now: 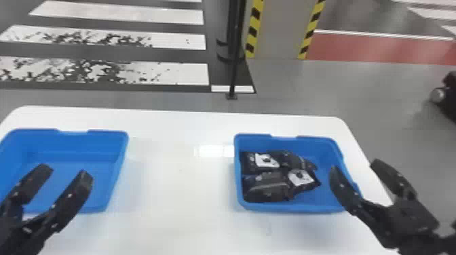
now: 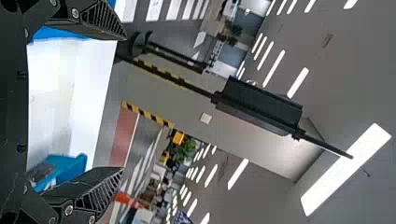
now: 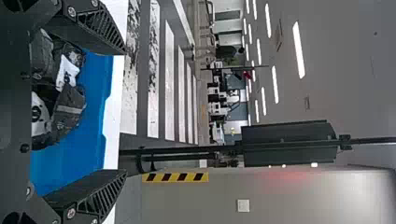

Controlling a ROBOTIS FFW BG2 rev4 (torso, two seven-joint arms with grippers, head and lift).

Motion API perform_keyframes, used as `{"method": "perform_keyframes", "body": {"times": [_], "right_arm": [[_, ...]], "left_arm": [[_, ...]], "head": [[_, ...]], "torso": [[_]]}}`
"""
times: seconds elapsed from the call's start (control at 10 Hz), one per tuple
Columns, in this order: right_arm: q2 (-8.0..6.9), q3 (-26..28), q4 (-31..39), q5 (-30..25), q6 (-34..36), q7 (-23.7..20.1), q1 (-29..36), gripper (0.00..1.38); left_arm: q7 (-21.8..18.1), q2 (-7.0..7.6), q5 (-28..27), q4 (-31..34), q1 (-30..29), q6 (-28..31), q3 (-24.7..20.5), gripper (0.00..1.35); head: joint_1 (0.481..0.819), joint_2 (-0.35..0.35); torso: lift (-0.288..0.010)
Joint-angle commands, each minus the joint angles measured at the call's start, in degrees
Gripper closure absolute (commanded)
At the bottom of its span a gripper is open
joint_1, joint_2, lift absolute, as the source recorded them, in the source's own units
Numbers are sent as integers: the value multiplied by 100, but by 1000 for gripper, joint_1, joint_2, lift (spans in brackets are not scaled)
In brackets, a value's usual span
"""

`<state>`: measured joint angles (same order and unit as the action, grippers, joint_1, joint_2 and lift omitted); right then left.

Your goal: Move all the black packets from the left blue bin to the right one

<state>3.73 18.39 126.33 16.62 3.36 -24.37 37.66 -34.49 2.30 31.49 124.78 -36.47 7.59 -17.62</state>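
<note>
In the head view my left gripper (image 1: 66, 171) stands open over the left blue bin (image 1: 117, 166), whose visible floor is bare. My right gripper (image 1: 354, 166) is open at the right edge of the right blue bin (image 1: 288, 207). Black packets (image 1: 268, 190) with white labels lie in that bin, mostly along its left side. The left wrist view has the left gripper (image 2: 123, 105) with nothing between its fingers. In the right wrist view the right gripper (image 3: 125, 112) is likewise parted, with the packets (image 3: 67, 109) beyond it in the bin.
Both bins stand on a white table (image 1: 176, 190), with a wide stretch of tabletop between them. Behind the table a black pole (image 1: 234, 67) rises from the floor, near a pillar with yellow and black striped edges (image 1: 254, 30).
</note>
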Motion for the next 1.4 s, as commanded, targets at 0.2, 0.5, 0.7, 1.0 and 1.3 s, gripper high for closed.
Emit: {"method": "perform_keyframes", "body": {"times": [0.2,0.5,0.7,1.0,1.3], "right_arm": [[-378,-91,649,166,-167,72,973,134],[-364,-411,551,51,-294,151,790,136],[-347,-502,508,74,-294,151,734,136],[-311,-548,466,120,-294,151,692,136],[-294,-571,424,154,-294,151,664,136]], "left_arm": [[769,-245,-795,832,-698,-98,-169,154],[848,-245,-1138,1071,-684,661,25,154],[883,-245,-1150,1071,-670,802,71,154],[945,-245,-1195,1085,-656,858,117,154],[953,-245,-1195,1085,-641,872,117,154]], "head": [[695,-20],[695,-1],[695,-4],[695,3],[695,4]], "torso": [[-150],[-150],[-150],[-150],[-150]]}}
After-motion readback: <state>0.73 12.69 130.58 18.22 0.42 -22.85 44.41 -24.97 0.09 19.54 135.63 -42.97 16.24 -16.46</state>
